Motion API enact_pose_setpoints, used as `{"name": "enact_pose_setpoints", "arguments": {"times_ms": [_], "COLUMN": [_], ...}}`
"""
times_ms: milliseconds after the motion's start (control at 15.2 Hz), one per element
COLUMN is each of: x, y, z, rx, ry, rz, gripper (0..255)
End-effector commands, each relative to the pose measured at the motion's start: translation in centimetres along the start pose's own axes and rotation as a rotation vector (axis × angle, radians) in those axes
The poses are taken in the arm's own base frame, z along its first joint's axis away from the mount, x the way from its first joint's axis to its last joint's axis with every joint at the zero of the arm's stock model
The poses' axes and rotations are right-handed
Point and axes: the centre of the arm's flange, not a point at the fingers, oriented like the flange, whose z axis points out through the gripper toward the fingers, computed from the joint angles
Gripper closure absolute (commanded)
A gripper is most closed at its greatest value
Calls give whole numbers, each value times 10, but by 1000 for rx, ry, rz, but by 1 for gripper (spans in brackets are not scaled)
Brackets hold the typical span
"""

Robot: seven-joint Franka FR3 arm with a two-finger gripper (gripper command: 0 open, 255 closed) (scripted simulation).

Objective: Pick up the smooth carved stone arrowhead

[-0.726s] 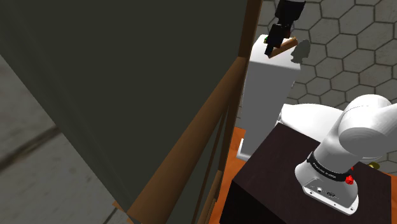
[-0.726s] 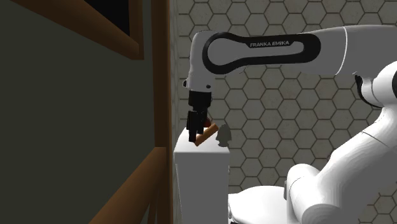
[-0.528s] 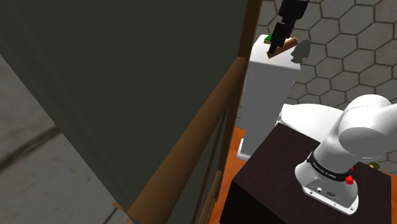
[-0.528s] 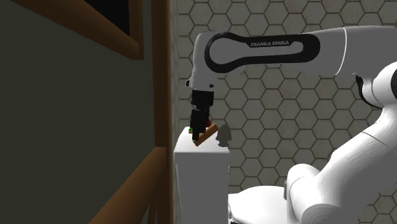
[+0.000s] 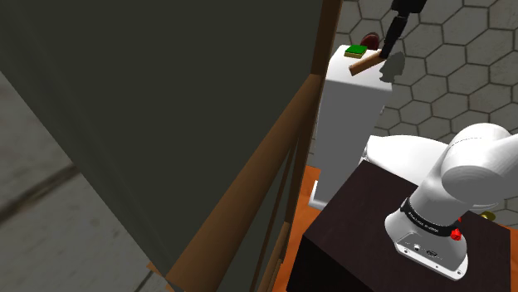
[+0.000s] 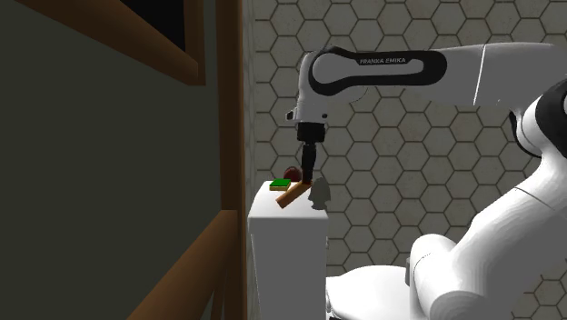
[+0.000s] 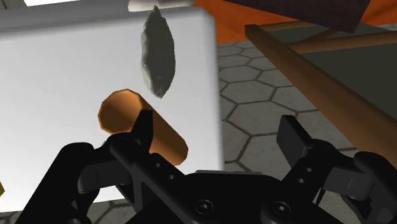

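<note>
The arrowhead (image 7: 157,54) is a grey, leaf-shaped stone standing upright on the white toilet tank's lid (image 7: 57,83), ahead of my fingers. It also sits near the lid's edge (image 5: 385,71) (image 6: 318,193). My gripper (image 7: 217,124) hovers over the lid, open and holding nothing. Its left finger (image 7: 141,130) overlaps a brown cylinder (image 7: 130,111) lying beside the arrowhead. From outside, the gripper (image 5: 388,43) (image 6: 309,173) points down just above the cylinder (image 5: 365,63) (image 6: 293,195).
A green block (image 5: 357,51) (image 6: 281,184) and a small dark red object (image 5: 370,39) (image 6: 292,173) share the lid. A dark wall with a wooden frame (image 5: 274,149) rises close beside the tank. The toilet seat (image 5: 398,153) and the dark stand (image 5: 365,249) lie nearer the arm's base.
The gripper has lifted and shifted toward the shoulder view's right, off the green block and cylinder, uncovering the block and the red object. The things on the lid have not moved.
</note>
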Motion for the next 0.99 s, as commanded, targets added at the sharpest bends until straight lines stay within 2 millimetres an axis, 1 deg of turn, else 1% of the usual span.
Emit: {"name": "enact_pose_setpoints", "arguments": {"times_ms": [0,66,132,594,726,792,924], "x": [-13,-18,-21,-23,-23,-23,-23], "y": [26,39,46,47,48,48,48], "z": [-6,-9,-10,27,30,30,30], "rx": [20,29,34,34,34,34,34], "ry": [-10,-15,-17,-17,-17,-17,-17], "rz": [-31,-44,-51,-51,-51,-51,-51], "gripper": [0,0,0,0,0,255,255]}}
